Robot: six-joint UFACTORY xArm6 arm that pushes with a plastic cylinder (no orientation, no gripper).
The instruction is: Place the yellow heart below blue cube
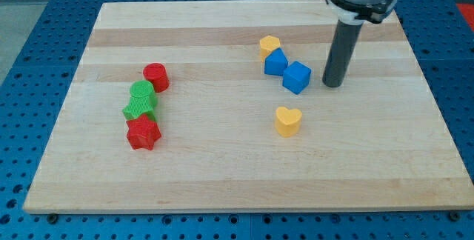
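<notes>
The yellow heart (287,121) lies on the wooden board (222,173), a little below and left of the blue cube (297,76). A second blue block (275,63) touches the cube's upper left, and a yellow block (269,45) sits just above that. My tip (333,84) rests on the board just right of the blue cube, apart from it, and up and right of the yellow heart.
On the view's left a red cylinder (156,77), a green cylinder (141,90), a green star (140,107) and a red star (143,132) form a slanting column. The board's right edge (433,99) is beyond the rod.
</notes>
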